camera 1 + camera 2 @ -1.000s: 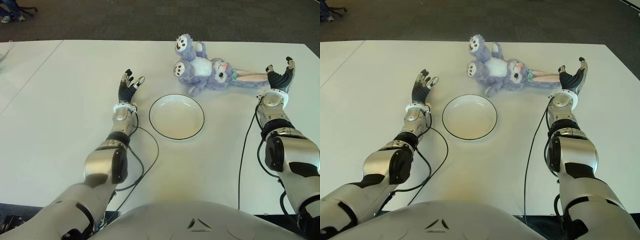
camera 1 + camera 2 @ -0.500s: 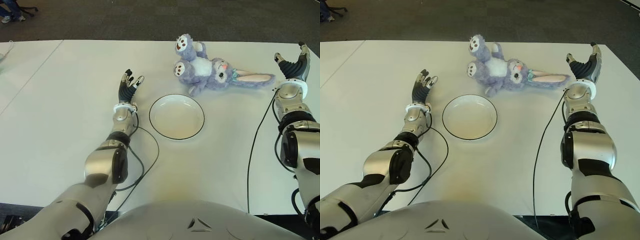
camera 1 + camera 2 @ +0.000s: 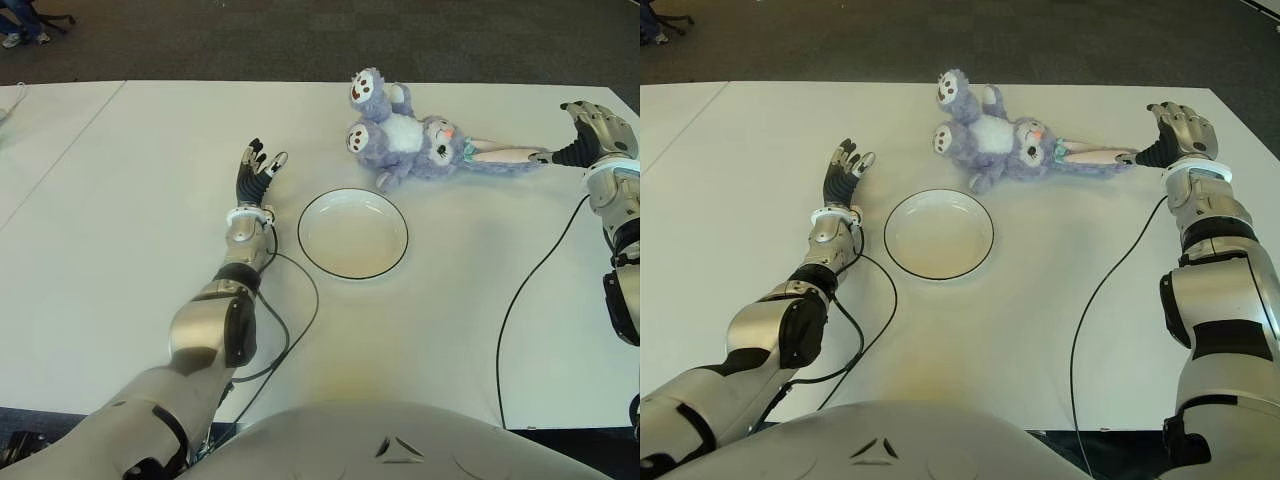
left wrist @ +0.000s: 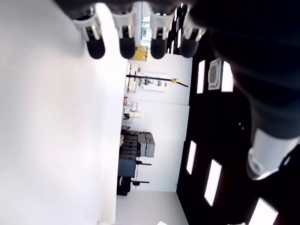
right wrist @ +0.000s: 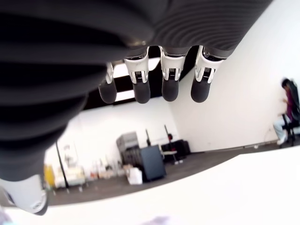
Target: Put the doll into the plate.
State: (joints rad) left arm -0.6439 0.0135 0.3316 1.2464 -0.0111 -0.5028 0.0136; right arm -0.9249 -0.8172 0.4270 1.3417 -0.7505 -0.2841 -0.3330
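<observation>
your right hand [image 3: 1176,135] sits at the far right of the table [image 3: 120,250], fingers extended and loose, gripping nothing; its fingertips reach the tip of the doll's long ear, though you can't tell whether they touch. the doll [image 3: 415,135] lies on its back on the table, just beyond the plate [image 3: 353,233] and outside it. the plate holds nothing. your left hand [image 3: 256,172] shows left of the plate, fingers spread, holding nothing. the right wrist view shows only straight fingers [image 5: 169,79] and the room behind; the doll is barely visible at the edge.
</observation>
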